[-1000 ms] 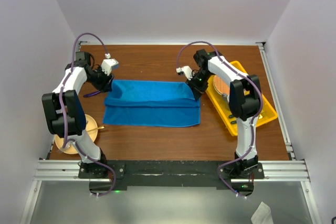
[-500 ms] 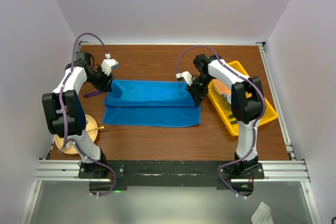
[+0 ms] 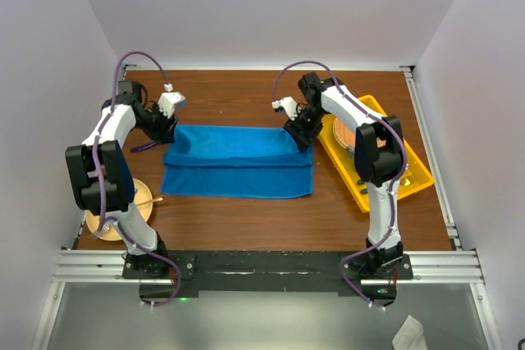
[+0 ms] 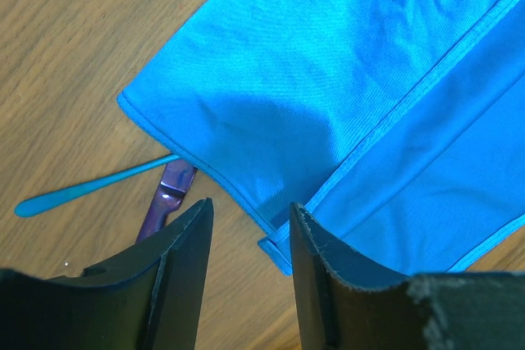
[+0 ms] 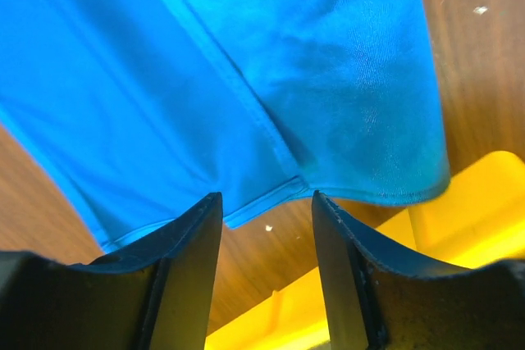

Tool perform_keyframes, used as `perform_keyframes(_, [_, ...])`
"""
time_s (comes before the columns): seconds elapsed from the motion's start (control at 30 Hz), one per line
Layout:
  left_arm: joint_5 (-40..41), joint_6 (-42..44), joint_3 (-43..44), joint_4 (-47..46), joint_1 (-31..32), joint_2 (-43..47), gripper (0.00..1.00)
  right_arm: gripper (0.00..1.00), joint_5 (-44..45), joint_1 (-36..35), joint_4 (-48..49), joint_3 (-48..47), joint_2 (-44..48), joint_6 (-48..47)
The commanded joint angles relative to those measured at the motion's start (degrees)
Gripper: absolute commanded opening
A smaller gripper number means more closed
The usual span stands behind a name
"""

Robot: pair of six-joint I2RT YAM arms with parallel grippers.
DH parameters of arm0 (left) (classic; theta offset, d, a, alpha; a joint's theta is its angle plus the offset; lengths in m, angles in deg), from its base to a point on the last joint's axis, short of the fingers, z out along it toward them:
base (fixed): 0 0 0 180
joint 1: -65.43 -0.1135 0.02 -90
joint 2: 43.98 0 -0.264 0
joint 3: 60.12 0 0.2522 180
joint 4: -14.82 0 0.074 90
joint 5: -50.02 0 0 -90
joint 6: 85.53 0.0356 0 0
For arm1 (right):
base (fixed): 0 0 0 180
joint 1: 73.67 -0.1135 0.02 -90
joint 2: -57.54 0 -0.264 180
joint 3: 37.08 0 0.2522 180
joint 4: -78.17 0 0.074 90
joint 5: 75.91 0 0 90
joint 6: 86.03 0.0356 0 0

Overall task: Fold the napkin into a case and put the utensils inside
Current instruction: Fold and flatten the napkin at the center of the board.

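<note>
The blue napkin [image 3: 238, 163] lies flat on the table as a wide band, its far strip folded over the near layer along a hemmed edge [image 4: 410, 96]. My left gripper [image 3: 166, 127] hovers open over the napkin's left end [image 4: 328, 79], with bare wood between its fingers [image 4: 250, 206]. The utensils lie left of that end: a blue one [image 4: 90, 188] and a purple one [image 4: 168, 198], their far ends under the cloth. My right gripper [image 3: 297, 130] stands open at the napkin's right end [image 5: 246, 63], holding nothing [image 5: 265, 198].
A yellow tray [image 3: 410, 171] with an orange plate [image 3: 344, 133] stands right of the napkin, its rim [image 5: 459, 202] close to my right fingers. At the near left, a wooden bowl [image 3: 111, 223] holds a gold spoon [image 3: 148, 201]. White walls enclose the table.
My right gripper has opened, let go of the napkin's right end and shifted level a little. The folded flap stays lying down. The left arm has not moved.
</note>
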Motion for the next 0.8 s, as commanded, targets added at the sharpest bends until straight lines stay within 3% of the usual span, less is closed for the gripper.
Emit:
perform_keyframes(0.0, [-0.75,0.43,1.33,-0.47,0.29,0.24,0.47,0.53,2.38,0.12,0.78,0.09,-0.62,0.35])
perform_keyframes(0.63, [-0.58,0.07,2.65,-0.38,0.29,-1.08,0.47,0.49,2.56,0.12,-0.27,-0.7,-3.96,0.71])
perform_keyframes(0.77, [-0.49,0.07,2.57,-0.21,0.37,-0.9,0.47,0.39,1.86,0.12,-0.97,-1.57,-3.7,0.45])
